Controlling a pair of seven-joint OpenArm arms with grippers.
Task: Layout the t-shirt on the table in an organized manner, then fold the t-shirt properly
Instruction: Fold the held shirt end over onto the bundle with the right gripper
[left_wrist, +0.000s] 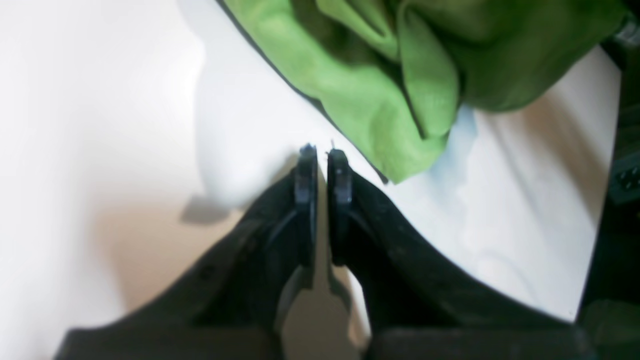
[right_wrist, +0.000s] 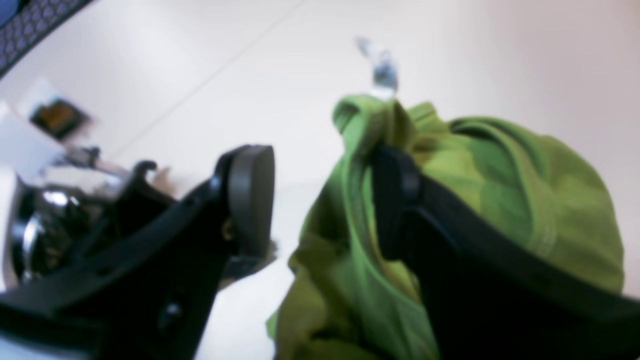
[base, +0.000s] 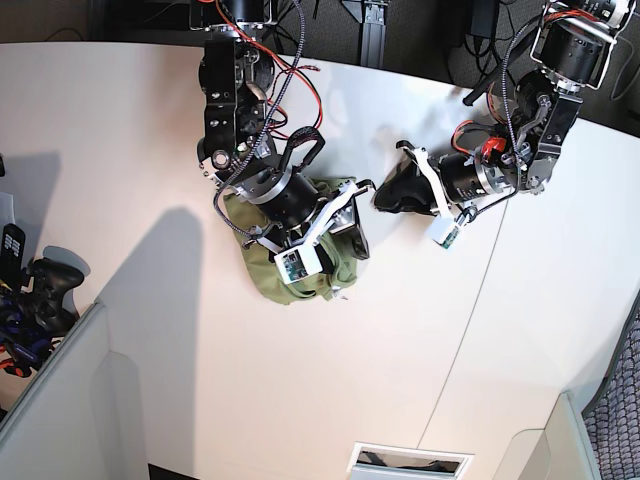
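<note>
Under my right end effector (right_wrist: 320, 200) the t-shirt (base: 300, 260) lies bunched in a crumpled heap on the white worktop (base: 200, 380). From the right wrist view I see its jaws standing wide apart, one finger (right_wrist: 395, 200) pressed into the green folds and the other clear of the cloth, so nothing is clamped. My left end effector (left_wrist: 322, 160) sits just beside the heap, its jaws drawn nearly together with only a thin gap, gripping nothing; a corner of the shirt lies close ahead of its tips without touching them.
</note>
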